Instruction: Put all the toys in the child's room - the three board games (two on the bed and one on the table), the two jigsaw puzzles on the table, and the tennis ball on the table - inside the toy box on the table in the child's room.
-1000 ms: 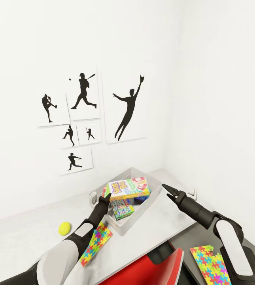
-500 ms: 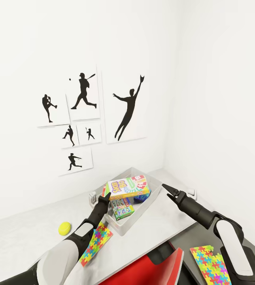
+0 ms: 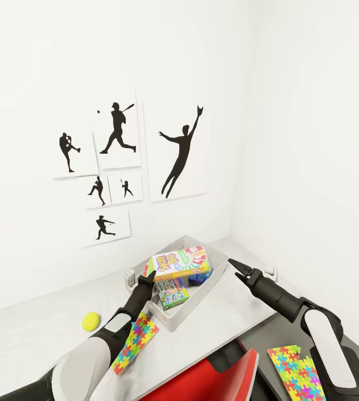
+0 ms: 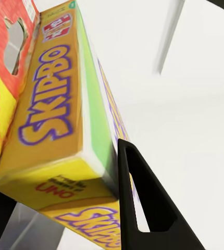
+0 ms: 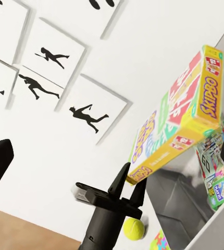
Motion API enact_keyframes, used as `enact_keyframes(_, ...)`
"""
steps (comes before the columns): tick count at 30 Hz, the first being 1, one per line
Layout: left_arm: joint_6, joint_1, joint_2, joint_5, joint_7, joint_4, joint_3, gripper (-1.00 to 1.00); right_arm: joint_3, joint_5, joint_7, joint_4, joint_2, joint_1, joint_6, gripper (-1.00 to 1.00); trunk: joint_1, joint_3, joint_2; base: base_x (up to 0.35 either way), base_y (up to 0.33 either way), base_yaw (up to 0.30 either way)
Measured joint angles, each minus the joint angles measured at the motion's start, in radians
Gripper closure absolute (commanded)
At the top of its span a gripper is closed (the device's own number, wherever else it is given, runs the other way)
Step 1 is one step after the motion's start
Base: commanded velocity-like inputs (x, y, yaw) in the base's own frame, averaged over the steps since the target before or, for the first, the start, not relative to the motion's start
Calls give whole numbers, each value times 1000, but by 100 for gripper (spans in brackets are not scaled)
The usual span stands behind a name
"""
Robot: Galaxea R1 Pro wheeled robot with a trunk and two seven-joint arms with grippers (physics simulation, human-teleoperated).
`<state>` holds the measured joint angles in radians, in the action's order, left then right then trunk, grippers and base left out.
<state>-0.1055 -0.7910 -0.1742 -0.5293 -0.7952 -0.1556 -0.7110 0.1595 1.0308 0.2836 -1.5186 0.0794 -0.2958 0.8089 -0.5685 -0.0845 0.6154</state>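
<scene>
My left gripper (image 3: 151, 274) is shut on a corner of a Skip-Bo board game (image 3: 180, 264), holding it tilted just above the light grey toy box (image 3: 171, 319) on the white table (image 3: 224, 312). In the right wrist view the same left gripper (image 5: 128, 183) pinches that game (image 5: 179, 120) over the toy box (image 5: 169, 205). Two more board games (image 3: 172, 294) lie in the box. My right gripper (image 3: 235, 267) hovers open beside the box's right end. One jigsaw puzzle (image 3: 137, 337) lies by my left forearm, another (image 3: 295, 372) on the dark lower desk. The tennis ball (image 3: 91, 321) rests to the left.
A red chair (image 3: 201, 379) stands at the table's front edge. Baseball silhouette prints (image 3: 118, 167) hang on the white wall behind. The table ends in the room's corner just past the box.
Hardly anything: the held board game has turned very slightly over the box, and both arms keep their places.
</scene>
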Motion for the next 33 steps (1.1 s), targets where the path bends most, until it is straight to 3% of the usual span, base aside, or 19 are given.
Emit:
enact_keyframes(16,4,0,0,-16,9,3,-35,100,-2,0,-1,0,-2,0,-1,-100,0,0,0,0,0,0)
enact_keyframes(29,-1,0,0,-17,13,8,-41,100,-2,0,-2,0,-3,0,-1,-100,0,0,0,0,0,0)
enact_keyframes(33,-1,0,0,-44,13,8,-57,100,-2,0,-1,0,-3,0,-1,-100,0,0,0,0,0,0)
